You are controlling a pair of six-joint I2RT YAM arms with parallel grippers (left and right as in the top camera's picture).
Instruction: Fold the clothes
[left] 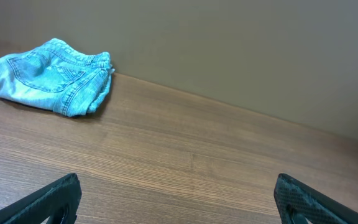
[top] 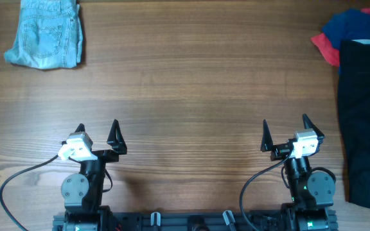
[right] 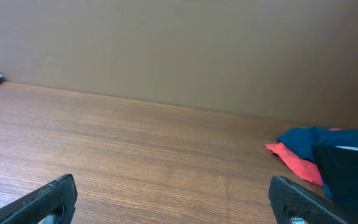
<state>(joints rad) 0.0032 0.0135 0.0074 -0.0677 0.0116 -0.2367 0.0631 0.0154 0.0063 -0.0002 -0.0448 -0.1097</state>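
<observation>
Folded light blue denim shorts (top: pixel 45 35) lie at the table's far left corner; the left wrist view has the shorts (left: pixel 51 74) at its upper left. A black garment (top: pixel 367 122) lies flat along the right edge, over a dark blue garment (top: pixel 358 24) and a red garment (top: pixel 325 46). In the right wrist view the red garment (right: pixel 297 163), the blue garment (right: pixel 309 142) and the black garment (right: pixel 350 168) sit at the right. My left gripper (top: pixel 97 129) and right gripper (top: pixel 285 125) stand open near the front edge, holding nothing and clear of all the clothes.
The wooden table (top: pixel 191 90) stretches bare between the shorts and the pile of garments. A plain wall (left: pixel 241 50) rises behind its far edge. Both arm bases and cables (top: pixel 18 179) sit at the front edge.
</observation>
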